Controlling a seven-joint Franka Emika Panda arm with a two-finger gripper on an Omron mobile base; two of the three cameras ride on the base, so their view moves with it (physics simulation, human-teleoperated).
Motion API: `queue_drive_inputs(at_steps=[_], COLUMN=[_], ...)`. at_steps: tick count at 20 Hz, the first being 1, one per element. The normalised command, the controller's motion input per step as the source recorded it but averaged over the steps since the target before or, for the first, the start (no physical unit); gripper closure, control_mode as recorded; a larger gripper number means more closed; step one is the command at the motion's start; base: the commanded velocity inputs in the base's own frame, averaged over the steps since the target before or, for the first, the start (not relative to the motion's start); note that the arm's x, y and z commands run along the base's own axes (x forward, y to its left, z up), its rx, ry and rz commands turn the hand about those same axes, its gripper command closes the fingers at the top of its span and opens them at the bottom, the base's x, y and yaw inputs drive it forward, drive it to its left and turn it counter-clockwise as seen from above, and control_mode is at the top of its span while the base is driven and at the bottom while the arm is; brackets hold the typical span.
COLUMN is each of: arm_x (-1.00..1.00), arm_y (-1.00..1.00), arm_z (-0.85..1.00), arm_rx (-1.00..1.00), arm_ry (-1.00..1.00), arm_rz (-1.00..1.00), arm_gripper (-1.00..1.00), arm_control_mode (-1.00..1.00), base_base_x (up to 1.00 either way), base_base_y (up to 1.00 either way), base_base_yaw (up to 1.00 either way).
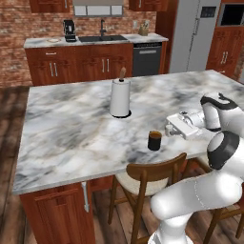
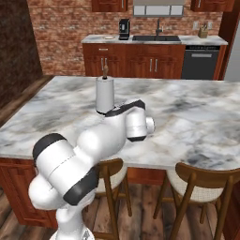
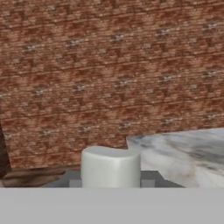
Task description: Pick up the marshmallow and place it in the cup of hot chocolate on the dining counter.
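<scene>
Hand (image 1: 168,129) grips marshmallow (image 3: 110,166) beside cup (image 1: 154,140).

Glossy white arm (image 1: 200,195) built from rounded tubular links. Black bands ringing joints; large black collar at elbow (image 1: 224,150). Same collar reads as dark ring on bulbous link in right base view. White wrist housing with thin black trim line. White, boxy hand block, flat-sided, carrying gripper (image 1: 168,129) with small dark finger tips. Smooth shells throughout, seams only at joint lines.
</scene>
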Motion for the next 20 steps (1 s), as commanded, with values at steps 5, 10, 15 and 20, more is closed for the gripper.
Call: queue_drive_inputs(at_steps=[5, 10, 15, 20], arm_x=[0.49, 0.40, 0.28, 0.27], arm_y=[0.00, 0.05, 0.03, 0.00], arm_z=[-0.25, -0.32, -0.23, -0.02], arm_rx=[0.00, -0.01, -0.03, 0.00], arm_ry=[0.06, 0.08, 0.04, 0.05], arm_rz=[0.00, 0.00, 0.00, 0.00], arm_gripper=[1.00, 1.00, 1.00, 1.00], arm_control_mode=[-1.00, -1.00, -1.00, -1.00], base_base_x=[0.00, 0.00, 0.00, 0.00], base_base_y=[0.00, 0.00, 0.00, 0.00], base_base_yaw=[0.00, 0.00, 0.00, 0.00])
